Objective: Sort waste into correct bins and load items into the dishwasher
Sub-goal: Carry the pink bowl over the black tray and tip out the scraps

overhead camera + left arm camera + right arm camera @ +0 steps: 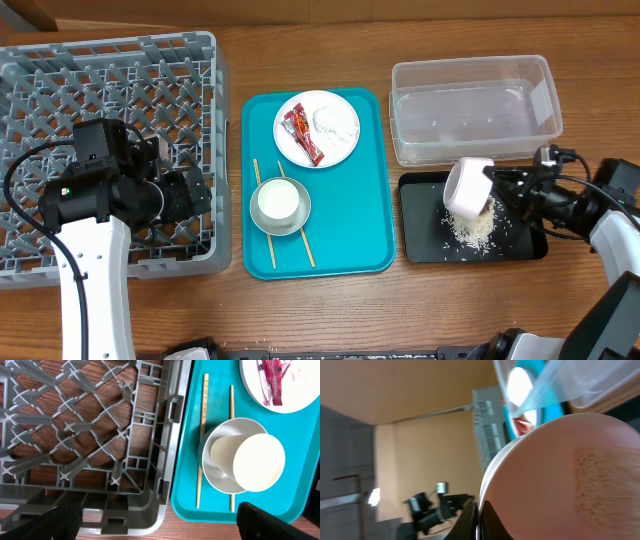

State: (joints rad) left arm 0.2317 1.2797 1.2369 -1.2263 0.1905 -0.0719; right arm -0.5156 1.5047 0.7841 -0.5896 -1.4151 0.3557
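My right gripper is shut on the rim of a pale pink bowl, tipped on its side above the black tray, where white rice grains lie. The bowl fills the lower right of the right wrist view. My left gripper is open and empty over the front right corner of the grey dish rack. On the teal tray stand a white plate with a red wrapper and a tissue, a bowl with a white cup in it, and chopsticks.
The clear tub stands behind the black tray at the right. The dish rack also fills the left of the left wrist view, beside the teal tray. Bare wooden table lies along the front.
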